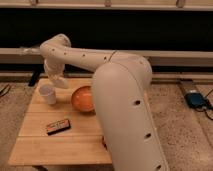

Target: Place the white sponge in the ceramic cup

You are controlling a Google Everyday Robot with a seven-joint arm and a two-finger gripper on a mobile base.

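Note:
The ceramic cup (pixel 47 94) is small, white and upright at the back left of the wooden table (pixel 60 147). My gripper (pixel 58 81) hangs from the white arm just above and to the right of the cup, between it and the orange bowl (pixel 82 99). A pale shape at the gripper's tip may be the white sponge, but I cannot tell it apart from the gripper. No sponge lies on the table.
A black-and-orange bar (pixel 58 126) lies at the front left of the table. My large white arm (pixel 125 105) covers the table's right side. A blue device (pixel 196 99) sits on the floor at the right. A dark wall runs behind.

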